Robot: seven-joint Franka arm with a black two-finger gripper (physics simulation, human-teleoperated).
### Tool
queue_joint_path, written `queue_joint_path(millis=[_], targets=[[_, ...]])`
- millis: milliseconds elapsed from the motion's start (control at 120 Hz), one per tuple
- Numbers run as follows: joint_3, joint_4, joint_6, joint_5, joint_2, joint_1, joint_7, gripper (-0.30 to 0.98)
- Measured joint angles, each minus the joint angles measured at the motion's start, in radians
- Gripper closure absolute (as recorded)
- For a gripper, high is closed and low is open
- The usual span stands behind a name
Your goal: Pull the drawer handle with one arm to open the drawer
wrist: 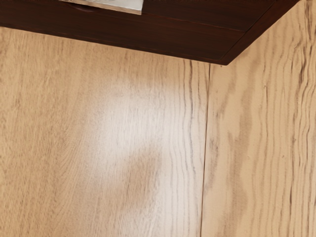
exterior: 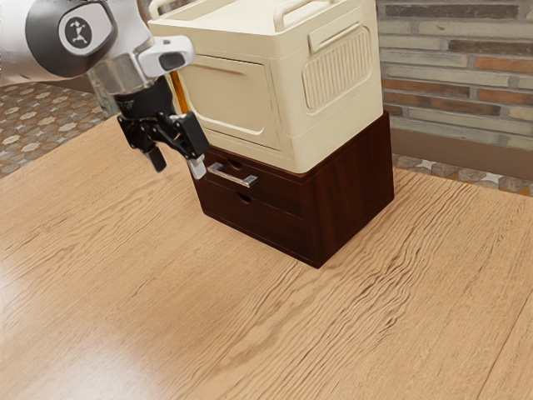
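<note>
Brick wall (exterior: pixel 458 67) behind, pale wood tabletop (exterior: pixel 125 275) below. Exterior view: gripper (exterior: pixel 177 165) parted, clear gap between fingertips, nothing held. Handle (exterior: pixel 232 176) just beside the nearer fingertip, toward the exterior view's right and slightly lower; contact not evident, exact depth gap impossible to tell. Long axis level, along the face of the upper drawer (exterior: pixel 279 193); drawer apparently flush with the dark cabinet (exterior: pixel 350 192). Likely need: a short sideways shift, slight drop, fingers bracketing the bar, then a straight pull away from the face. Cream bin (exterior: pixel 233 92) on top, close to the hand; risk of a scrape if too high or too far in.

Wrist view: handle partly cut off, against the dark front; cabinet's lower edge running to a corner well along from it. Broad stretch of wood before the face, seemingly ample for backing out.
</note>
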Motion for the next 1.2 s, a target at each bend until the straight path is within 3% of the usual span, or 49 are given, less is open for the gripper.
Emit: queue_joint_path(millis=[192,533,850,1200], targets=[[0.008,0.015,0.023,0.014,0.011,0.004,-0.029,0.03],[0.01,0.011,0.089,0.015,0.028,-0.005,-0.666,0.03],[0.045,-0.109,0.345,0.04,0.056,0.0,-1.041,0.03],[0.059,-0.256,0.627,0.064,0.058,0.002,-1.328,0.03]])
